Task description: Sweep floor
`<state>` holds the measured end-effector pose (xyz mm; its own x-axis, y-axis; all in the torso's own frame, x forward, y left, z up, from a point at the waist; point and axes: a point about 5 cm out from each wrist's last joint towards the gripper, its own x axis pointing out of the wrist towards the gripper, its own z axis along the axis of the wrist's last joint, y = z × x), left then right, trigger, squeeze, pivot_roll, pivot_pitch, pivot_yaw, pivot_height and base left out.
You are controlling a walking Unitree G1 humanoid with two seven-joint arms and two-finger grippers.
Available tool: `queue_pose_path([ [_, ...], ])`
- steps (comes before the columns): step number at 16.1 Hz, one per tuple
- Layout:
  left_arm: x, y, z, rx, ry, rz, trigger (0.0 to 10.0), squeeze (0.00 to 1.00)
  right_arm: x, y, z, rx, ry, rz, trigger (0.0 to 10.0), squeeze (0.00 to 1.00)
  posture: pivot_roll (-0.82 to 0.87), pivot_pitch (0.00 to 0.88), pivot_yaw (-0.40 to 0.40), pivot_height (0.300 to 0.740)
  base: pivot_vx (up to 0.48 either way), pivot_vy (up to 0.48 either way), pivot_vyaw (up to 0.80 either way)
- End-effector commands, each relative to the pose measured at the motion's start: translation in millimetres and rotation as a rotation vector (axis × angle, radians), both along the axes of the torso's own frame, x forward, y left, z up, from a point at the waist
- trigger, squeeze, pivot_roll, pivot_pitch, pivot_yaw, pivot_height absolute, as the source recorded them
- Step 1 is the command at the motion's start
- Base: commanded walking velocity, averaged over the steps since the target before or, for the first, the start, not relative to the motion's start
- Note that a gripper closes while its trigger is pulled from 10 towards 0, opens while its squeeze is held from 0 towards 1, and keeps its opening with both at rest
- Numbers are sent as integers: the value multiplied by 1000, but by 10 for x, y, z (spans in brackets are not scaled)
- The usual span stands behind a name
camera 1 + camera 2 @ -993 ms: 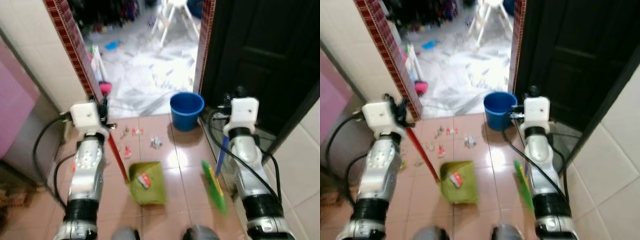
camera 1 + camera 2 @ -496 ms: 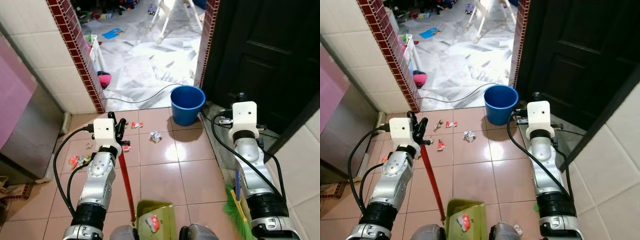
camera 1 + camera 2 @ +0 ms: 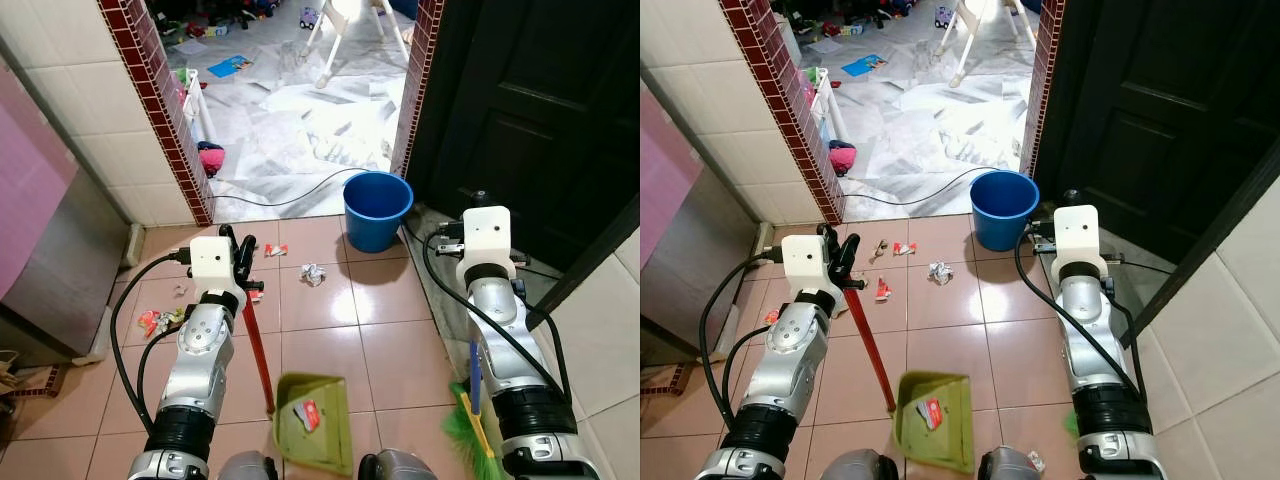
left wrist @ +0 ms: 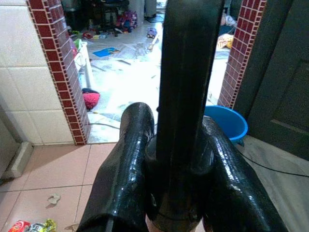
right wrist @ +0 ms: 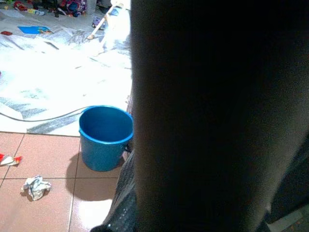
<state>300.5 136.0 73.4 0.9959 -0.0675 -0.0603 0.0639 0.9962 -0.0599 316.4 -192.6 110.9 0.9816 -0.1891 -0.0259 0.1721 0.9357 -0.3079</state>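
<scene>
Since half a second ago your green plastic dustpan (image 3: 313, 422) sits higher in the frame, with more of it in view, and the wrapper (image 3: 309, 414) stays inside. At left centre, your left gripper (image 3: 235, 262) is clamped around the dustpan's long red handle (image 3: 259, 352), which slants from the fingers down and rightward to the pan at bottom centre. At lower right, the green-bristled broom (image 3: 469, 425) hangs beside your right arm; you cannot tell the right gripper's (image 3: 467, 206) fingers.
</scene>
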Motion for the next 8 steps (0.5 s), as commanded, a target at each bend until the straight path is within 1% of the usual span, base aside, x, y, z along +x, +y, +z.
queue_pose_path([
  [1, 39, 0, 85, -2, -39, 3, 10000, 0, -9, -4, -10, -5, 17, 2, 10000, 0, -107, 0, 62, 740, -259, 0, 0],
  [4, 37, -20, 69, -9, -31, 0, 10000, 0, -16, -1, -19, -1, 22, 5, 10000, 0, -111, 0, 61, 740, -255, 0, 0],
  [6, 38, -27, 64, -12, -28, -2, 10000, 0, -18, -6, -20, -1, 26, 5, 10000, 0, -112, 0, 61, 740, 0, 0, 0],
  [8, 37, -24, 60, -13, -27, -4, 10000, 0, -19, -7, -22, 0, 29, 5, 10000, 0, -112, 0, 61, 740, -296, 0, 0],
])
